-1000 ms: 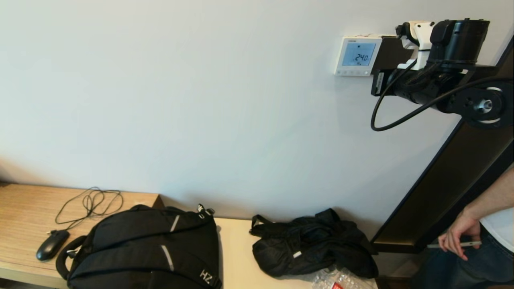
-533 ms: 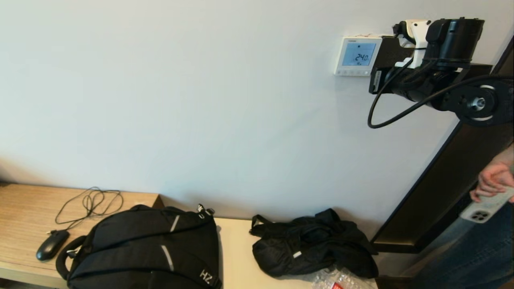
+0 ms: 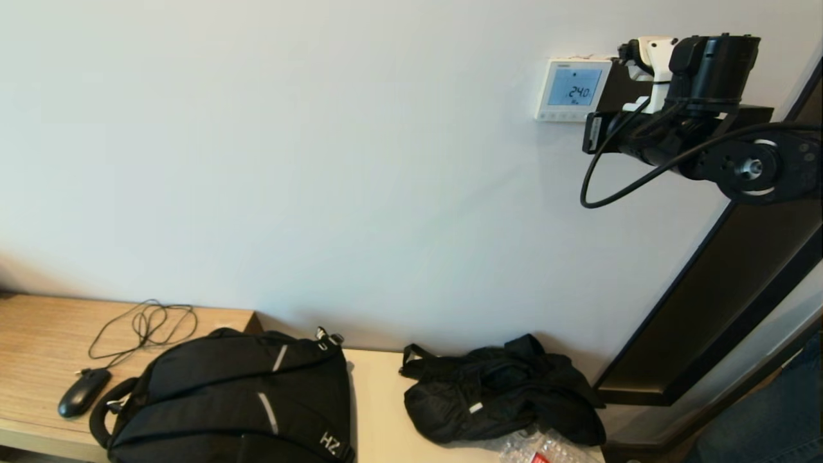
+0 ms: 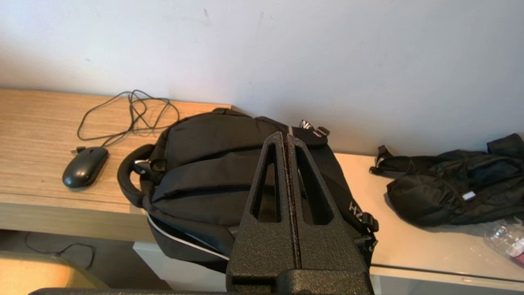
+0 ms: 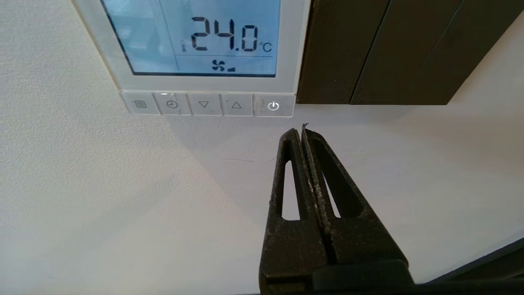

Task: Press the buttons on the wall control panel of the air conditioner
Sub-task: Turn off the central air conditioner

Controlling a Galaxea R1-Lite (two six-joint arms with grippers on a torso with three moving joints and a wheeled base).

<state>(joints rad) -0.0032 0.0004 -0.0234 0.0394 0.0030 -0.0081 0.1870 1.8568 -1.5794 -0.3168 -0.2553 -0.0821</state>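
The white wall control panel (image 3: 572, 89) hangs on the wall at upper right, its pale blue screen showing 24.0; it also shows in the right wrist view (image 5: 292, 49). Its row of buttons (image 5: 206, 105) runs along its bottom edge, with the power button (image 5: 273, 106) at the end nearest the black panel. My right gripper (image 5: 302, 132) is shut and empty, its tips just below the power button, close to the wall; whether they touch it I cannot tell. In the head view the right arm (image 3: 681, 128) reaches in from the right. My left gripper (image 4: 285, 137) is shut and empty, parked above the backpack.
A plain black square panel (image 5: 368, 49) adjoins the thermostat. A dark slanted frame (image 3: 726, 283) runs down the right. On the wooden bench (image 3: 38, 341) lies a mouse (image 3: 82, 391) with cable, on the cream-white top beside it a black bag (image 3: 501, 392) and a plastic wrapper (image 3: 540, 447), and across both a black backpack.
My right arm has moved left along the wall, toward the panel's bottom right corner. The person's hand at lower right has left the view.
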